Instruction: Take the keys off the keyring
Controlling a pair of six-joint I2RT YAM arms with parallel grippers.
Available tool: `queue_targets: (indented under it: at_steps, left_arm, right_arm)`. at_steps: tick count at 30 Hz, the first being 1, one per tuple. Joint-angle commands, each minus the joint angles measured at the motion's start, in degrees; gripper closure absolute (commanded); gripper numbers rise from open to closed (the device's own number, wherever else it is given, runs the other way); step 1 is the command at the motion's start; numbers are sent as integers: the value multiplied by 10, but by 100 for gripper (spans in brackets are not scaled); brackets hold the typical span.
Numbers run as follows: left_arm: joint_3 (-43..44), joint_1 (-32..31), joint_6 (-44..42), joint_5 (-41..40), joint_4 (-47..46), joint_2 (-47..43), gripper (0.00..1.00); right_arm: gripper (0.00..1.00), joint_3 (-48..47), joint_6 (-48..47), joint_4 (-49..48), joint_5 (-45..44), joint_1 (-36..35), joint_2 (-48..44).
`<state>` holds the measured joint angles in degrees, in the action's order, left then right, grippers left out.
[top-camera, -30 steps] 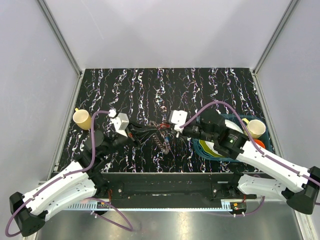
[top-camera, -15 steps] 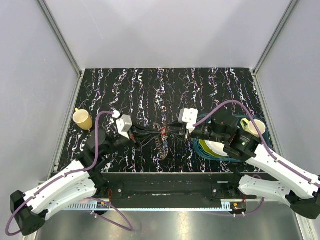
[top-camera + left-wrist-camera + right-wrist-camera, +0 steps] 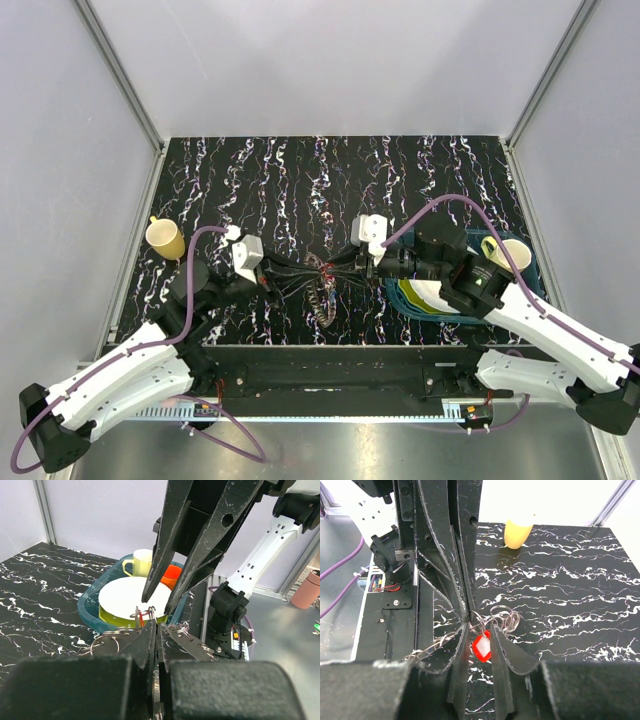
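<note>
On the far left of the bench [image 3: 300,180], your yellow cup [image 3: 164,238] stood near the edge, well apart from the work. Toward the middle, your left hand [image 3: 312,268] was clenched tight, its fingers pressed together on a loop of the keyring [image 3: 322,285], which hung from the tips as a tangle of thin silvery rings. Just right of that pinch, the red key [image 3: 481,648] lay between the fingers of your right hand [image 3: 338,268]. Those fingers stood a little apart on either side of the red head; whether they pressed it could not be told. Farther right, a teal basket [image 3: 89,605] held a white plate [image 3: 125,597], a pale yellow cup [image 3: 142,560] and something orange [image 3: 172,575].
</note>
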<state>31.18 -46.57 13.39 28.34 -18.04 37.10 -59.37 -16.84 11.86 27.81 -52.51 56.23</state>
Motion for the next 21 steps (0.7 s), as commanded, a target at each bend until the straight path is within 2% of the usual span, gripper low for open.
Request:
queue_targets:
  at_steps: [1,11,18,21]
  left_arm:
    - [30,-1,-8,16,-45,-9,100]
    - [29,-1,-6,20,-48,-8,100]
    - [30,-2,-8,16,-48,-3,100]
    - [31,-1,-9,15,-47,-2,100]
  right_arm:
    - [71,-13,17,-17,35,10,5]
    - [69,-3,24,-17,38,24,16]
    - [68,-7,32,-17,72,30,32]
    - [70,-7,37,-16,88,33,37]
